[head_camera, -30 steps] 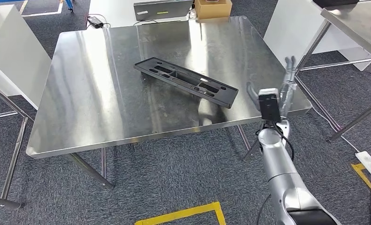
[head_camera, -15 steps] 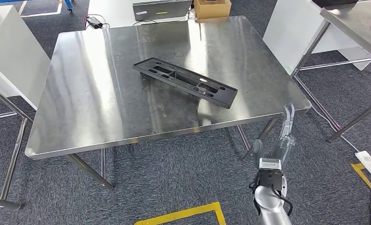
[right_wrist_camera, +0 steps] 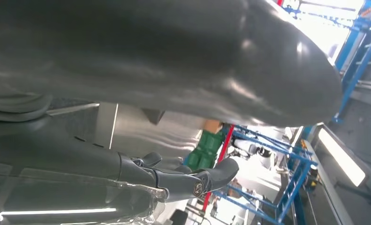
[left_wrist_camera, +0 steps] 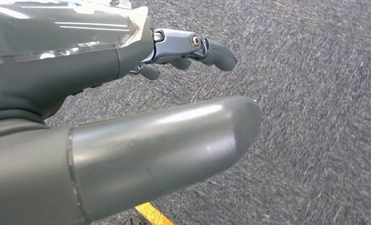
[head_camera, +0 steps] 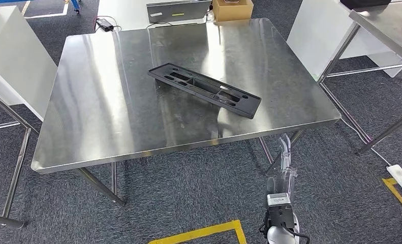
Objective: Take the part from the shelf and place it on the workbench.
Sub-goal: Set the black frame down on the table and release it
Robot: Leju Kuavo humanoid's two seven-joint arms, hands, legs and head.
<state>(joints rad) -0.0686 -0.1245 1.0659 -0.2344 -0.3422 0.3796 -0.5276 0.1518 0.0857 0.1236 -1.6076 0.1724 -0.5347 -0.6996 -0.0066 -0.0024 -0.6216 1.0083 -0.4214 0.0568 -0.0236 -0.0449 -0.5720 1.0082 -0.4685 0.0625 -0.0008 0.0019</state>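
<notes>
A long black plastic part with several slots lies flat near the middle of the steel workbench, angled from back left to front right. My right hand hangs below the bench's front right corner, fingers straight and apart, holding nothing. In the right wrist view the same hand shows its fingers extended with nothing in them. My left hand hangs over grey carpet, thumb and fingers apart and empty.
Grey carpet surrounds the bench, with yellow floor tape in front. A second steel table stands at the right, white panels at the left, a cardboard box behind the bench. A white power strip lies at far right.
My right arm has dropped from beside the bench's right edge to below its front corner, the hand staying empty. The part has stayed where it lies.
</notes>
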